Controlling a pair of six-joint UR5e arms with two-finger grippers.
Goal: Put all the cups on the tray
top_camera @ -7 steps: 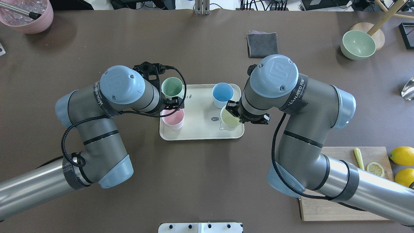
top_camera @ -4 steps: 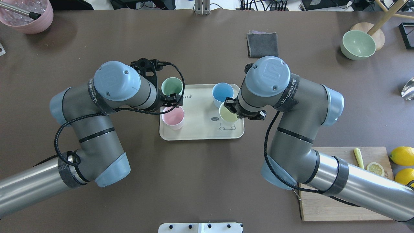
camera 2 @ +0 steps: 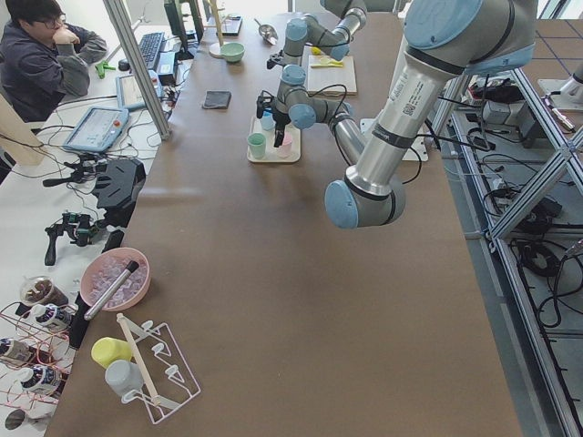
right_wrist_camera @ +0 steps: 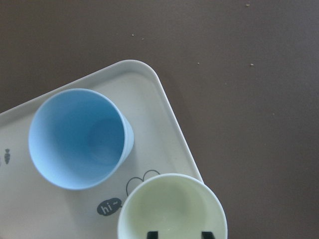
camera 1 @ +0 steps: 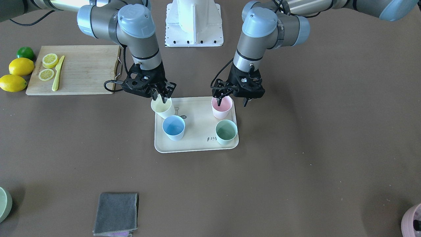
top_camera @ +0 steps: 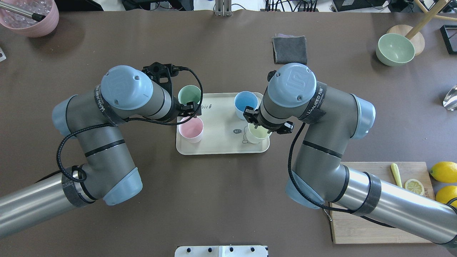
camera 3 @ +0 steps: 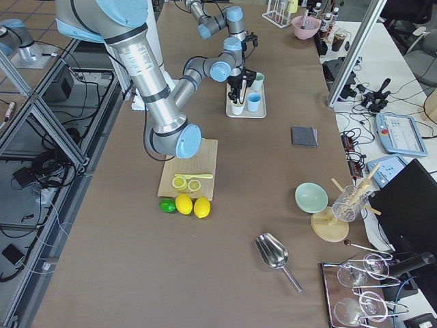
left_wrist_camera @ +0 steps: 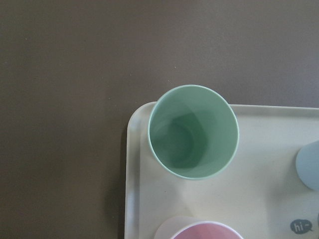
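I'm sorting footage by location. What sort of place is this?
Probably a robotics lab: grey-and-blue robot arms, left and right, work over a brown table, silver aluminium framing stands beside it, and a seated person is near a grey control tablet.

We log cream tray (top_camera: 221,121) with grey "hi" bubble, thin dark line-drawn animal. On tray we count mint green cup (top_camera: 189,95), light blue cup (top_camera: 245,101), pale pink cup (top_camera: 191,129), pale yellow cup (camera 1: 161,108). Around tray: dark brown table (top_camera: 221,53).
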